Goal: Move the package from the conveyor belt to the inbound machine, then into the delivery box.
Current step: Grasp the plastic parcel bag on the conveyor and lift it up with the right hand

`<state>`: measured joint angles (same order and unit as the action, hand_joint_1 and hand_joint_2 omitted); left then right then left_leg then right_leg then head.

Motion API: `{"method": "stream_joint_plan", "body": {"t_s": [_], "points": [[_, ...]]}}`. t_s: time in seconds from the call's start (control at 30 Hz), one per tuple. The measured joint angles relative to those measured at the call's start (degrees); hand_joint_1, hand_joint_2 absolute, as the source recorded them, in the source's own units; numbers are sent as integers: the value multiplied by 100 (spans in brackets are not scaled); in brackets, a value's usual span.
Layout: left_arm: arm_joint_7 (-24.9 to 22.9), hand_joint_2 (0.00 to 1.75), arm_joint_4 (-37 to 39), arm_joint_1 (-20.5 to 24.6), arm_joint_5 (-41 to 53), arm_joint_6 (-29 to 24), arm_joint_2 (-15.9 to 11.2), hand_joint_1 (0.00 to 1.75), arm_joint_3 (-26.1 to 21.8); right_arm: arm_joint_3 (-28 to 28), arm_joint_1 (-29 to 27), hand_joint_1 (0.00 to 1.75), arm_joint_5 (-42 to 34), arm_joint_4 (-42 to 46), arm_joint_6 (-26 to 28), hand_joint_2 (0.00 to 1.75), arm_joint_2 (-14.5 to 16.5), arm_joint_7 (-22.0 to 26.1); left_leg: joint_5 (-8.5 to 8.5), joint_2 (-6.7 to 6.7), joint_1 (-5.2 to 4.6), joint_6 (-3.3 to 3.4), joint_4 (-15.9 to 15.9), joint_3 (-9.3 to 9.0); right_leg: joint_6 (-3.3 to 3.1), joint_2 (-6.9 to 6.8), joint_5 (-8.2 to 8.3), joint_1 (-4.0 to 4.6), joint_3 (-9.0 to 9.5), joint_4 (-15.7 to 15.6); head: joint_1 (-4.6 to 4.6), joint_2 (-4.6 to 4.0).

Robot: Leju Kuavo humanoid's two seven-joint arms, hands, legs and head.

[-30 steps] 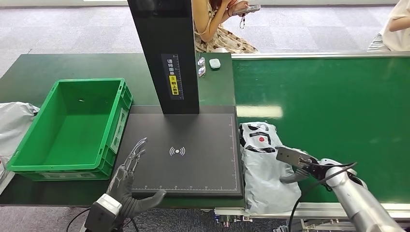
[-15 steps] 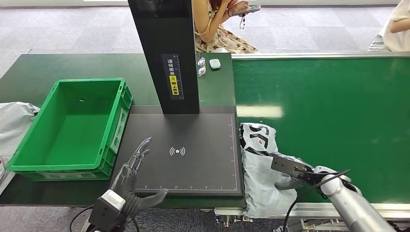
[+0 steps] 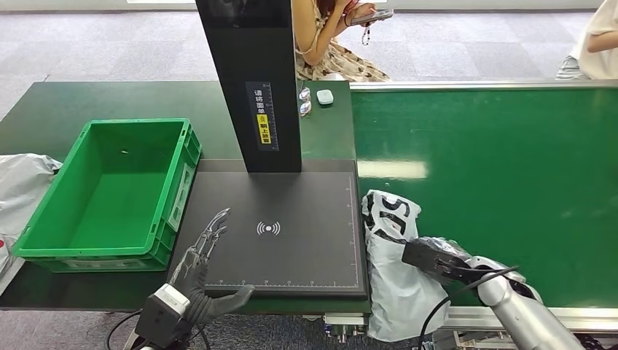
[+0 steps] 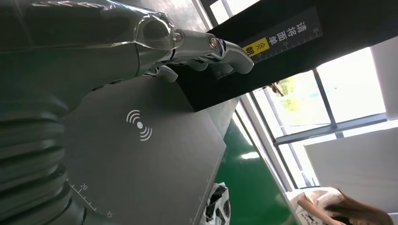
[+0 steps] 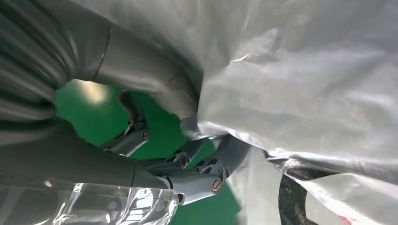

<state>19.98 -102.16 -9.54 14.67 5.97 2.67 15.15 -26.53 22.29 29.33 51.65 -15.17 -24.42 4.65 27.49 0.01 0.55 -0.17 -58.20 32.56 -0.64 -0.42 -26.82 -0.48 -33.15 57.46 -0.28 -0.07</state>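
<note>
My right hand had crept leftward, its fingers clamping the crumpled grey plastic package at lower centre-right on the green conveyor belt. My left hand hovered, fingers apart. I needed a firm pinch before lifting.

Left hand: raised low at the near left, fingers extended and apart, thumb out sideways, holding nothing. Right hand: forearm entering from the lower right, thumb and fingers closed on the package.
</note>
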Motion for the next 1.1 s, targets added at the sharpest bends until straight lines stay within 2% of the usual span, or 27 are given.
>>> {"method": "stream_joint_plan", "body": {"t_s": [0.17,0.27,0.4,0.6,0.63,0.67,0.73,0.77,0.8,0.97,1.1], "points": [[-2,175,0,-10,28,-37,5,0,4,-283,-109,175,2326,84,1271,175,-247,-1399,-1,-11,-1,3,0,8,4,-13,2,-8,1,0,2,0],[-9,175,-1,-13,56,-39,8,0,12,-282,-319,175,3254,227,1583,175,-384,-1898,1,-3,-7,5,-1,10,8,-4,6,-10,-3,0,1,0],[-11,175,-2,-18,66,-34,10,0,20,-56,-582,175,4068,580,1705,175,-451,-2177,1,0,-9,5,-1,10,8,-2,6,-9,-9,0,0,0],[-16,175,-3,-19,84,-18,46,0,30,441,-707,175,4565,963,1650,175,-445,-2100,0,1,-7,4,2,10,7,-1,6,-6,-10,2,0,0],[-21,175,-4,-19,90,-18,56,0,31,495,-707,158,4598,993,1681,175,-435,-2054,-1,1,-6,4,2,11,7,-1,6,-6,-10,2,1,0],[-30,175,-6,-20,102,-20,63,0,31,544,-706,130,4627,1016,1749,175,-417,-1995,-1,1,-6,3,3,11,7,-2,6,-6,-10,3,1,0],[-47,175,-13,-30,138,-32,76,0,31,629,-705,42,4667,1052,2028,175,-344,-1838,-1,1,-6,3,3,12,7,-1,6,-6,-9,3,1,0],[-51,175,-19,-38,159,-40,84,0,31,669,-704,15,4675,1072,2235,175,-281,-1749,-1,2,-6,3,3,12,7,0,6,-6,-9,3,1,0],[-52,175,-27,-46,175,-46,93,0,31,705,-704,0,4672,1095,2440,175,-208,-1667,-1,2,-6,3,3,12,7,1,6,-6,-10,4,1,0],[-53,175,-78,-87,217,-57,127,0,28,870,-699,0,4249,1253,3120,175,190,-1130,-2,0,-5,2,3,13,7,-1,5,-5,-10,4,0,0],[-57,175,-103,-92,228,-51,154,0,28,948,-675,0,3577,1363,3003,175,423,-637,-2,0,-5,2,3,14,6,-1,5,-5,-10,4,0,0]]}}
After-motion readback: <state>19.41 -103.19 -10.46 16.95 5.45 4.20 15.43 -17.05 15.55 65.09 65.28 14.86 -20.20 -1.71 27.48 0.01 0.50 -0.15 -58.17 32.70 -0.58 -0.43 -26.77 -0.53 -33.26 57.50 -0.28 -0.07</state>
